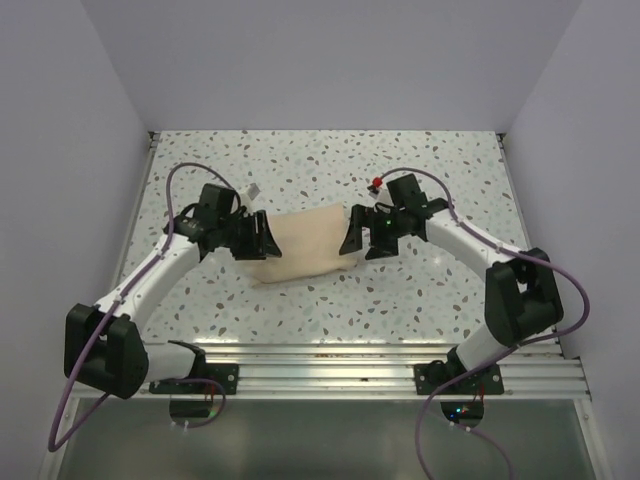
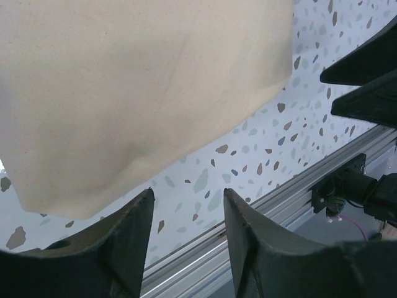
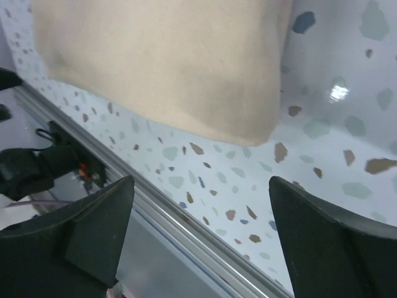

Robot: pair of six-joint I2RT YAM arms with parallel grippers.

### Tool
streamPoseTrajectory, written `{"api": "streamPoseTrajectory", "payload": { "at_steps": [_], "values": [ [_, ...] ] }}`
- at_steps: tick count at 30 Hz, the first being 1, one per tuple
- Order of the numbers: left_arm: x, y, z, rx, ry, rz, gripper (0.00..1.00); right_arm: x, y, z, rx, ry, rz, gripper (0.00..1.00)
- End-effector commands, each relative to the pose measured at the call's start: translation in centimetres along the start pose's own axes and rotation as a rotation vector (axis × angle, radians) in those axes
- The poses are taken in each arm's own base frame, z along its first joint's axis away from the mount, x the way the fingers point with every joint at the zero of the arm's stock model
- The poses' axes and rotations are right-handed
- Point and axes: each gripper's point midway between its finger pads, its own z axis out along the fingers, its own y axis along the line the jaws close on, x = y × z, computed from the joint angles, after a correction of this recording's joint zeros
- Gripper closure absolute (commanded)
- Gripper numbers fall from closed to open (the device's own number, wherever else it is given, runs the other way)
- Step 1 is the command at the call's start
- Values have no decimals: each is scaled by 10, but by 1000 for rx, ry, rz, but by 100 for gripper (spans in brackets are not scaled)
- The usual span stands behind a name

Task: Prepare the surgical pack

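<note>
My left hand (image 1: pixel 264 239) and right hand (image 1: pixel 350 232) stand parted, holding nothing. The surgical pack (image 1: pixel 305 248) looks soft and light; I would pinch its side edges.

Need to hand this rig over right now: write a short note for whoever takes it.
Left hand: open, empty, at the left end of the surgical pack.
Right hand: open, empty, at its right end.
Pack: folded tan parcel lying flat mid-table, between the two hands.
Done: the wrap looks folded up and set down.
Left: check that the fold holds; whether more folds are needed cannot be told from here.
</note>
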Motion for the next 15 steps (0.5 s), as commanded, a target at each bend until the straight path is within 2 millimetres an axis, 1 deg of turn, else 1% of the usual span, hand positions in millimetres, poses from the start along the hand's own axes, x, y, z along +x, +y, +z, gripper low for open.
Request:
{"api": "streamPoseTrajectory", "payload": {
  "at_steps": [1,3,4,5,6,7,8,12,14,15],
  "values": [
    [-18,-15,-11,51,-65,43,46,5,-18,-21,145,-15,-21,1],
    [-27,-19,-8,72,-89,50,41,6,-22,-28,176,-29,-30,1],
    [-32,-21,-6,79,-103,56,36,3,-24,-34,209,-60,-38,1],
    [-36,-23,-7,82,-110,58,28,2,-25,-37,223,-71,-41,1],
    [-38,-23,-5,82,-110,60,12,3,-27,-40,236,-78,-45,1],
    [-42,-25,-4,90,-126,63,0,1,-29,-44,257,-97,-44,1],
    [-44,-26,-4,95,-133,65,0,0,-28,-48,264,-111,-45,1],
    [-53,-33,-5,122,-167,80,0,11,-35,-52,288,-99,-17,1],
    [-56,-38,-8,143,-183,86,0,12,-31,-57,269,-131,-12,1],
    [-59,-40,-10,147,-194,89,0,18,-34,-56,268,-127,-4,1]
  ]
}}
